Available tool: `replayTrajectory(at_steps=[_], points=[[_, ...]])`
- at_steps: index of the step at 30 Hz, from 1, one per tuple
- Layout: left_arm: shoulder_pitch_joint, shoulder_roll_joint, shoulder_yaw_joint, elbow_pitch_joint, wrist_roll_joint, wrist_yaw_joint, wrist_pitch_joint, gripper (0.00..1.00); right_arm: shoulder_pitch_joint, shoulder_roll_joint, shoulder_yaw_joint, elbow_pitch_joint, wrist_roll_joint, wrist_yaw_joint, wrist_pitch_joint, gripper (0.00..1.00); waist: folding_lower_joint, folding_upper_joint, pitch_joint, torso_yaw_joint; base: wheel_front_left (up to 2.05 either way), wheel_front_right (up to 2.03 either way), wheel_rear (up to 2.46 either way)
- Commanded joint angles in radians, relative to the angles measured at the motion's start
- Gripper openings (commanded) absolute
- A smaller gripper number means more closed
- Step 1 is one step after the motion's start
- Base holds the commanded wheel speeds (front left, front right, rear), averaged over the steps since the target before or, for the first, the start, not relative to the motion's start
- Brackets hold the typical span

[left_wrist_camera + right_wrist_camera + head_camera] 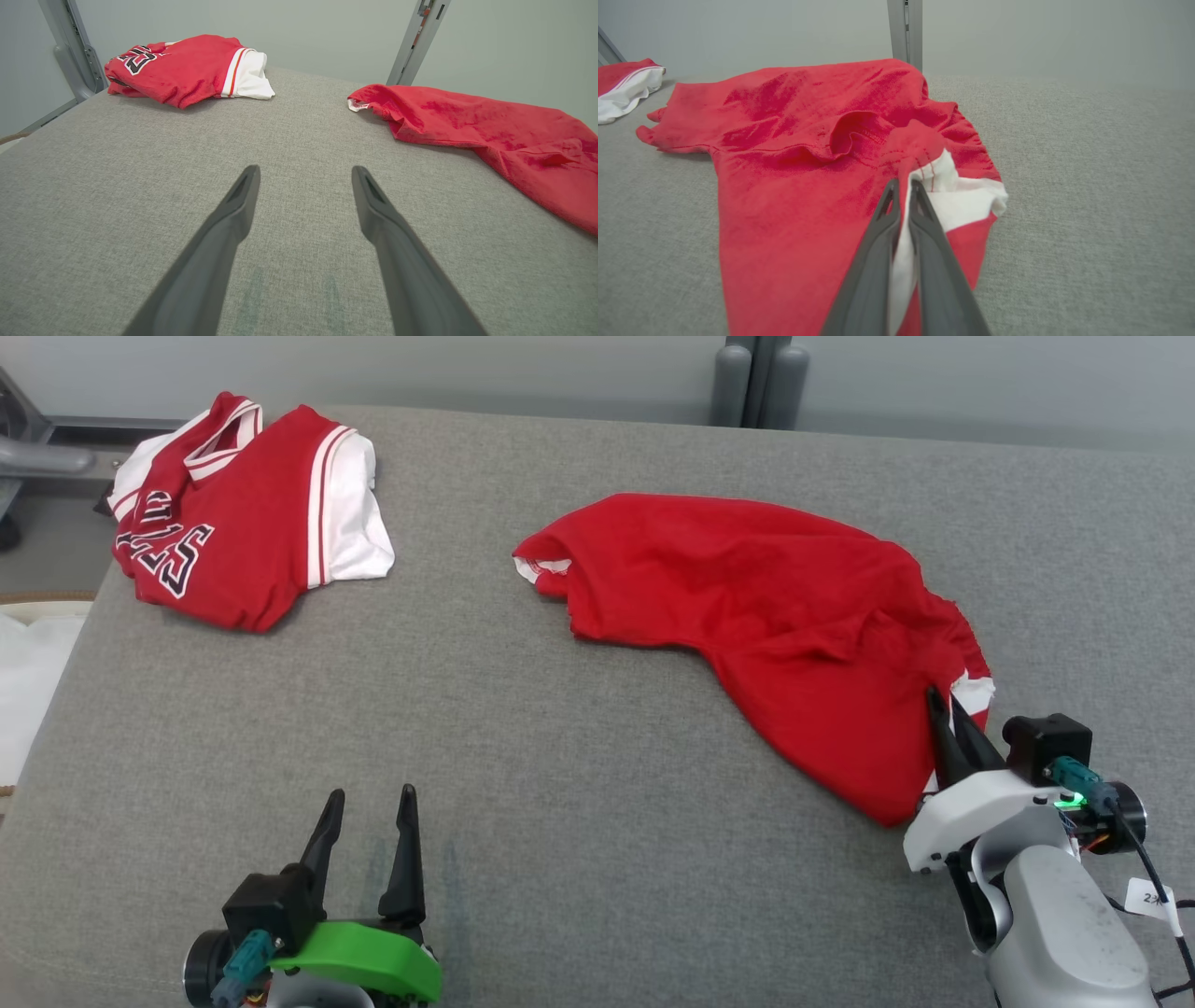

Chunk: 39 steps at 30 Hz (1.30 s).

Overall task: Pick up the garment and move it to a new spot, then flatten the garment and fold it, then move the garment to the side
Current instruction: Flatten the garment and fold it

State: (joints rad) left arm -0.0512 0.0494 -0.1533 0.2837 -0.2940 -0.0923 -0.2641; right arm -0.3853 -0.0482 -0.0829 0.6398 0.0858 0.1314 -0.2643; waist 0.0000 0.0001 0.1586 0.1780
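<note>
Red garment (766, 616): crumpled on the grey padded table (597, 784), well apart from the folded red-and-white jersey (233, 523), to the robot's right of it and somewhat nearer the robot. Not yet lifted, flattened or folded.

Right gripper (904, 184): clamped on the garment corner farthest from the folded jersey, with red cloth and white trim (966, 200) pinched between both fingers. Thin bite, close to the fingertips by the look of it.

Left gripper (372, 793): spread wide, empty, low over bare table, nearer the robot than the folded jersey, clear of both pieces of clothing.

Judged step: opening of the pick-up, grasp in place, no lift yet.

Risks from here:
- Slipping out on the lift, owing to a shallow pinch on a hem edge plus drag of the whole garment across rough upholstery.
- Catching only part of the layers, leaving the rest bunched or twisted, hence harder flattening.
- Sweeping the long trailing tail toward the folded jersey and disturbing it, given a one-corner hold.
- Snagging fingertips on the table covering through too low a pull.
</note>
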Motion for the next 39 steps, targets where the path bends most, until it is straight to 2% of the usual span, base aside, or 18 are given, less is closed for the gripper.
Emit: replayTrajectory(at_steps=[1,8,15,22,27,28,29,30,31,33,39], points=[[-0.013,0.002,0.003,0.000,0.004,0.000,-0.001,1.00,-0.003,-0.004,0.009,-0.017,-0.004,-0.001,0.000,0.00,0.0000,-0.0001,-0.001,0.001,0.00,0.00,0.00],[-0.013,0.002,0.004,-0.002,-0.006,0.002,-0.001,1.00,-0.017,-0.004,0.103,-0.122,0.031,-0.001,0.000,0.00,0.0000,-0.0001,-0.005,0.001,0.00,0.00,0.00],[-0.022,0.002,-0.014,-0.008,-0.023,0.005,-0.001,1.00,-0.064,-0.004,0.334,-0.185,0.099,-0.001,0.000,0.00,0.0000,-0.0001,-0.008,0.031,0.00,0.00,0.00],[-0.029,0.002,-0.034,-0.006,-0.041,0.012,-0.001,1.00,-0.109,-0.005,0.569,-0.096,0.115,-0.001,0.000,0.00,0.0000,-0.0001,-0.005,0.088,0.00,0.00,0.00],[-0.029,0.002,-0.044,-0.005,-0.050,0.016,-0.001,1.00,-0.124,-0.005,0.682,-0.029,0.145,-0.001,0.000,0.00,0.0000,-0.0001,0.001,0.121,0.00,0.00,0.00],[-0.030,0.002,-0.045,-0.005,-0.049,0.017,-0.001,1.00,-0.127,-0.004,0.697,-0.024,0.147,-0.001,0.000,0.04,0.0000,-0.0001,0.001,0.124,0.00,0.00,0.00],[-0.032,0.002,-0.049,-0.005,-0.050,0.017,-0.001,1.00,-0.129,-0.004,0.715,-0.015,0.145,-0.001,0.000,0.24,0.0000,-0.0001,0.002,0.127,0.00,0.00,0.00],[-0.033,0.002,-0.051,-0.005,-0.051,0.018,-0.001,1.00,-0.131,-0.004,0.735,-0.010,0.147,-0.001,0.000,0.39,0.0000,-0.0001,0.001,0.130,0.00,0.00,0.00],[-0.033,0.002,-0.052,-0.005,-0.052,0.019,-0.001,1.00,-0.133,-0.004,0.749,-0.009,0.153,-0.001,0.000,0.48,0.0000,-0.0001,0.001,0.131,0.00,0.00,0.00],[-0.032,0.002,-0.053,-0.005,-0.052,0.021,-0.001,1.00,-0.138,-0.004,0.785,-0.015,0.163,-0.001,0.000,1.00,0.0000,-0.0001,-0.003,0.131,0.00,0.00,0.00],[-0.015,0.002,-0.049,-0.003,-0.038,0.020,-0.001,1.00,-0.139,-0.005,0.835,-0.055,0.202,-0.001,0.000,1.00,0.0000,-0.0001,-0.030,0.103,0.00,0.00,0.00]])
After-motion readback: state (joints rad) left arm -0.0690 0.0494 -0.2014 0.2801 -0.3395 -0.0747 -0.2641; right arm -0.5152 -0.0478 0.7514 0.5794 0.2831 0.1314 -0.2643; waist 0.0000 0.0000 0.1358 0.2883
